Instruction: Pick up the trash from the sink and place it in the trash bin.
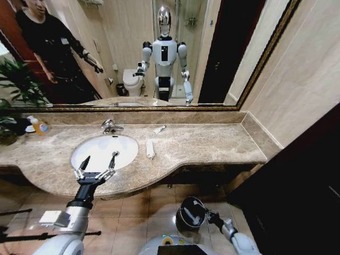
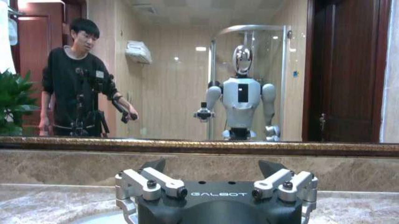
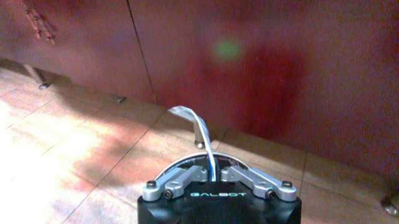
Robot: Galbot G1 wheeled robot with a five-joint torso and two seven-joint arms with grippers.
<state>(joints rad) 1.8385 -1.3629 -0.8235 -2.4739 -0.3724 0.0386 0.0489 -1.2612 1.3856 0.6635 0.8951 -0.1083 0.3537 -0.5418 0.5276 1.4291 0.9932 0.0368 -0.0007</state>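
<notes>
From the head camera, the left gripper (image 1: 99,161) hangs spread wide over the near rim of the oval white sink (image 1: 104,151) in the centre left of the frame, holding nothing. The left wrist view adds a level look past its open fingers (image 2: 151,182) to the wall mirror (image 2: 187,70).

A flat long white packet (image 1: 150,148) lies on the brown-beige marble counter (image 1: 212,143) just right of the basin, its long axis running front to back. A slim white tube (image 1: 159,129) lies farther back, angled toward the mirror.

At lower centre, the small round black trash bin (image 1: 190,212) stands on the floor under a thin white piece of trash, which the right gripper (image 3: 213,173) pinches with narrowed fingers; the right wrist view shows this grip above brown floor tiles (image 3: 74,158) and a dark red wall panel (image 3: 262,60).
</notes>
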